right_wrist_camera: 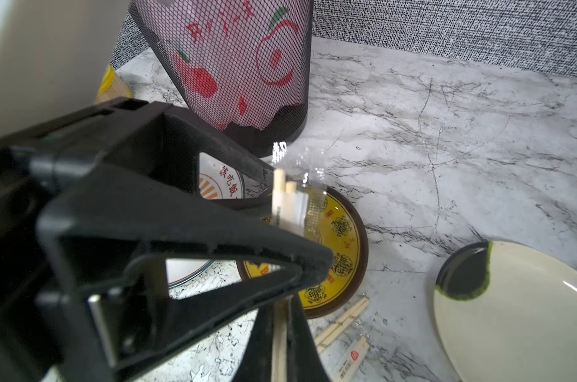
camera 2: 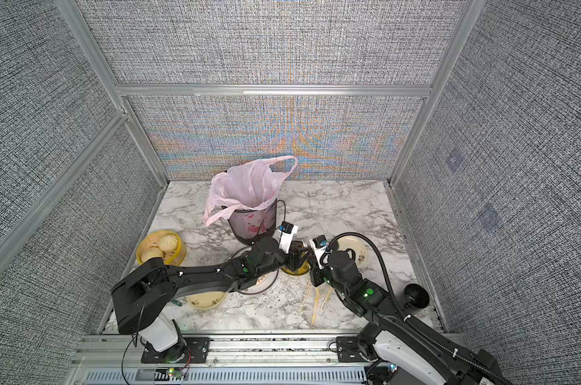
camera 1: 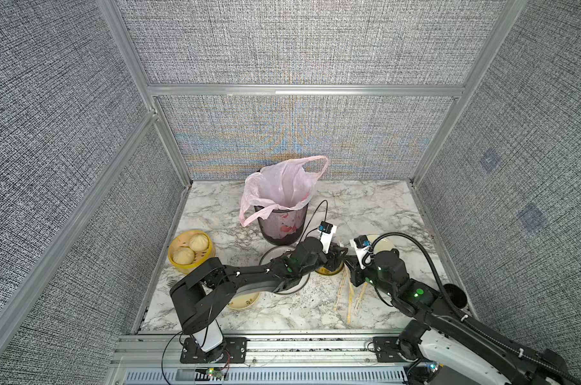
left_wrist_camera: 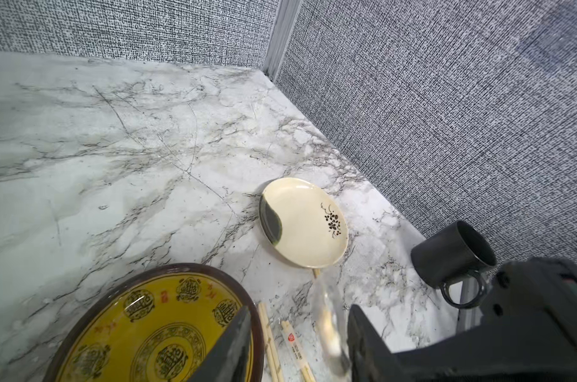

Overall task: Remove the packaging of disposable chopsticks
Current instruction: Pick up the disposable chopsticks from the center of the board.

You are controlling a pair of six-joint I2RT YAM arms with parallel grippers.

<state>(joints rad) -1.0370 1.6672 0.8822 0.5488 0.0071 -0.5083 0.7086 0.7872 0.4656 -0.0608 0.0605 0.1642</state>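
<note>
My right gripper (right_wrist_camera: 280,317) is shut on a pair of disposable chopsticks (right_wrist_camera: 279,344) and holds it upright above the yellow bowl. The pair's upper end (right_wrist_camera: 282,195) sticks up inside its clear packaging (right_wrist_camera: 308,180). That end stands between the fingers (right_wrist_camera: 247,244) of my left gripper (left_wrist_camera: 298,309), whose jaws are apart. In the left wrist view the blurred sleeve (left_wrist_camera: 328,324) hangs close to one finger. In both top views the two grippers (camera 1: 340,255) (camera 2: 302,255) meet at mid-table. A bare pair (left_wrist_camera: 269,337) and a wrapped pair (left_wrist_camera: 295,347) lie on the marble below.
Behind the grippers stands a black mesh bin (camera 1: 282,216) lined with a pink bag. The yellow bowl (left_wrist_camera: 148,330), a cream plate (left_wrist_camera: 303,221) and a black mug (left_wrist_camera: 452,258) are nearby. At the left are a steamer with buns (camera 1: 189,251) and a small dish (camera 1: 242,301).
</note>
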